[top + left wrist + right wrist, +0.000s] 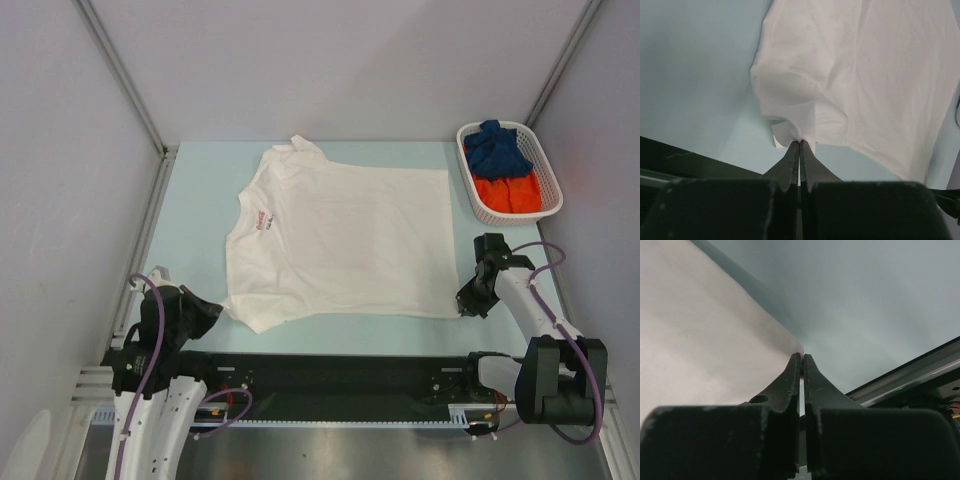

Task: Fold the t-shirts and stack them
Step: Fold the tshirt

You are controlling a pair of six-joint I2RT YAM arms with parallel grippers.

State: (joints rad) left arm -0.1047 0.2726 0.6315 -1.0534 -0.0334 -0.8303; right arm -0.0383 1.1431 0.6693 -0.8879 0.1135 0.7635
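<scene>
White t-shirt [340,240] first: spread flat across the middle of the pale blue table [200,200], collar toward nine o'clock, hem toward three. Small red chest logo [265,222] showing just inside the collar. Far sleeve poking out at eleven o'clock, near sleeve bunched at seven. Down at that seven o'clock corner, left gripper [212,312]: clamped tight on the near sleeve's edge, cloth gathered into a soft hump right at the tips in the left wrist view. Over at five o'clock, right gripper [468,303]: closed as well, pinching the near hem corner, white fabric running away from the tips in the right wrist view. Out at two o'clock, well apart from the spread shirt, white lattice basket [548,190] at the table's far corner, holding dark blue shirt [497,150] at its far end and orange shirt [508,192] at its near end, the two touching.
</scene>
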